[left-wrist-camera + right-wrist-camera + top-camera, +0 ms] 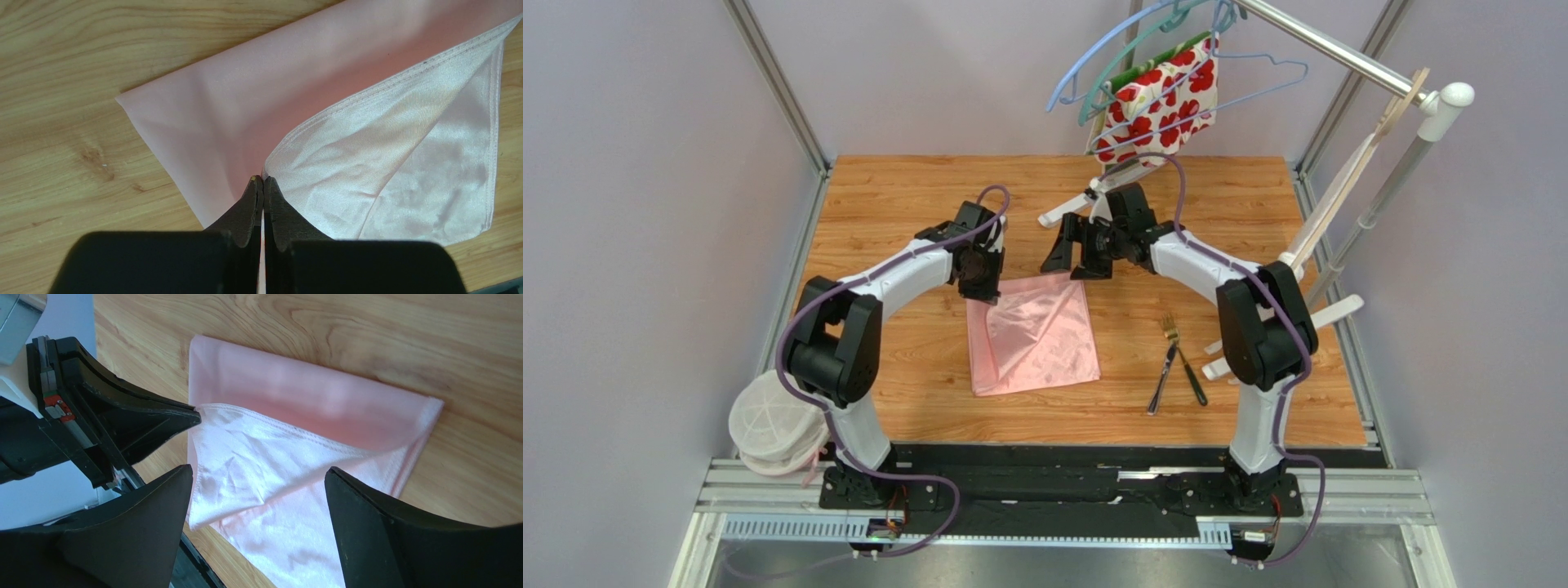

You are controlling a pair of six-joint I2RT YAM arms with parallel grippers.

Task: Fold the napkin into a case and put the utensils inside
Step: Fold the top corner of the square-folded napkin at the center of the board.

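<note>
We log the left gripper [263,182] closed, pinching a hemmed corner of the napkin [233,104], which lies folded on the counter [61,92] ahead of it. The right gripper [258,474] hangs over the napkin, jaws wide, empty. The utensils [1173,361] rest well behind the right gripper.

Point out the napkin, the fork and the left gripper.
napkin [1032,333]: top view, middle of the cloth.
fork [1162,365]: top view, mid-handle.
left gripper [263,180]: left wrist view, between its closed jaws' tips.

Wooden table [891,202]: pink napkin [1032,333], fork [1162,365], dark utensil [1192,377] lying flat.
</note>
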